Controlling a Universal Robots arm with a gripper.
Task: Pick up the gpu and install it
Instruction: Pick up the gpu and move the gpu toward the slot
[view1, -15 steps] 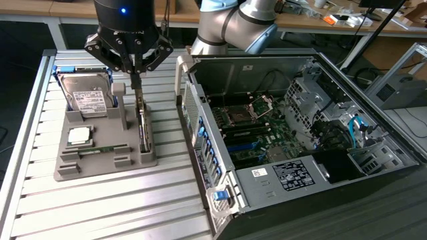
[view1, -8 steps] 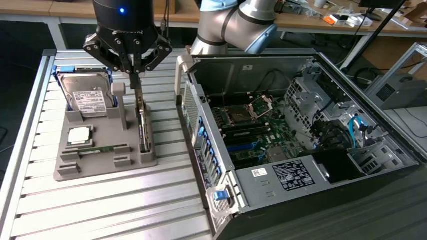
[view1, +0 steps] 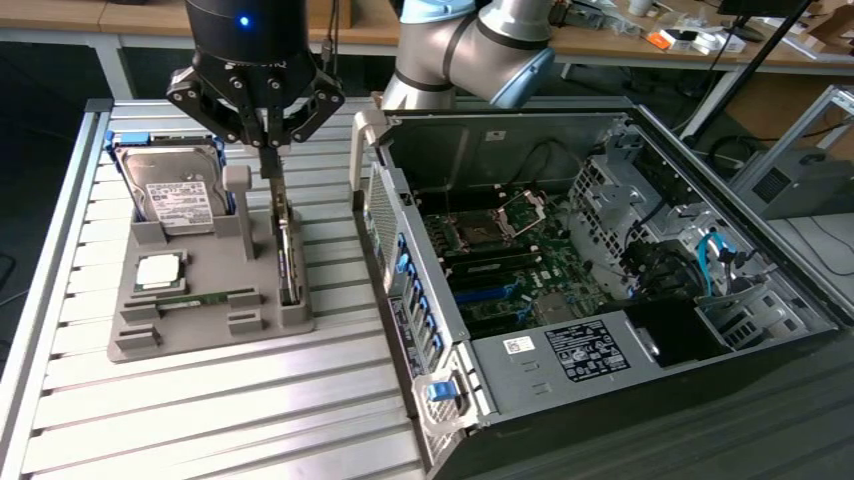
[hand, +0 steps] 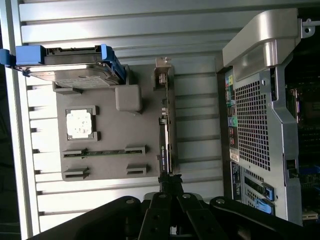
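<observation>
The gpu stands on its long edge in a slot along one side of a grey holder tray; it is a thin green card with a silvery end bracket. My gripper hangs straight down over the card's far end, fingers pressed together and shut, with a small gap between its tips and the card's top edge. In the wrist view the gpu runs away from my gripper, whose tips sit right at the card's near end. Nothing shows between the fingers.
The holder tray also carries a silver hard drive in a blue frame, a square processor and a narrow memory stick. An open computer case with its motherboard exposed lies on the exterior view's right, close beside the tray.
</observation>
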